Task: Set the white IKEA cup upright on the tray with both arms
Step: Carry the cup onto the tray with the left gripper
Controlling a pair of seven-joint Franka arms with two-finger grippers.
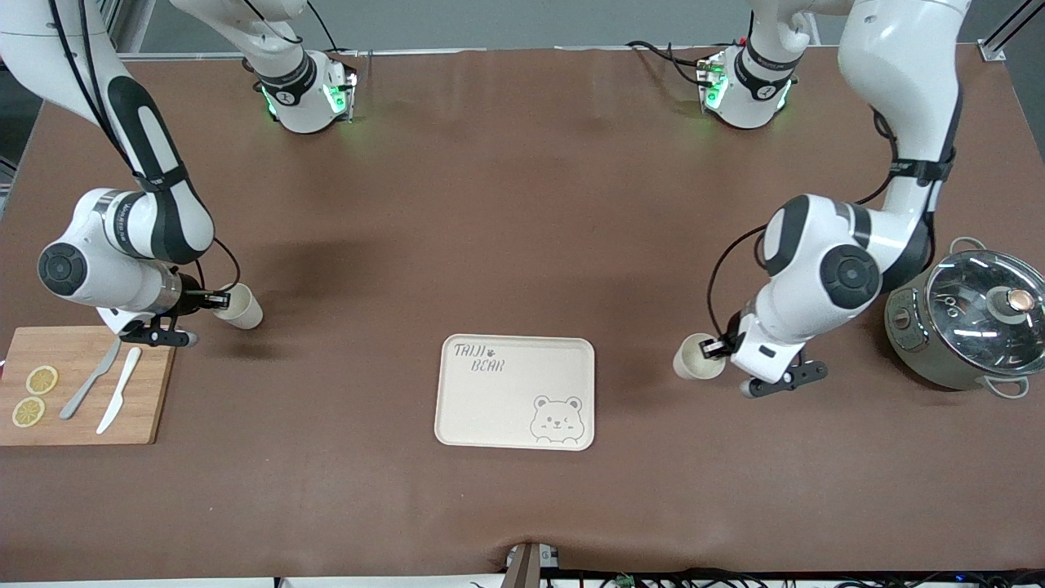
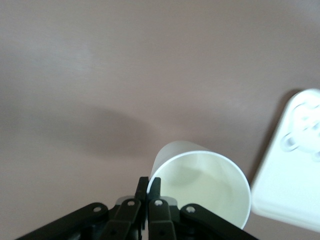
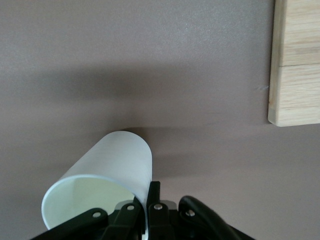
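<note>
Two white cups are held tilted, each by its rim. My left gripper (image 1: 718,347) is shut on the rim of one white cup (image 1: 695,359), held beside the tray toward the left arm's end; in the left wrist view (image 2: 149,186) its open mouth (image 2: 205,185) faces the camera. My right gripper (image 1: 214,300) is shut on the rim of the other white cup (image 1: 241,308), next to the cutting board; it also shows in the right wrist view (image 3: 151,192), cup (image 3: 107,172). The cream "TAIJI BEAR" tray (image 1: 516,392) lies flat and bare at mid-table, its corner in the left wrist view (image 2: 290,170).
A wooden cutting board (image 1: 82,384) with two lemon slices (image 1: 34,396) and two knives (image 1: 106,390) lies at the right arm's end; its edge shows in the right wrist view (image 3: 295,60). A lidded grey pot (image 1: 971,318) stands at the left arm's end.
</note>
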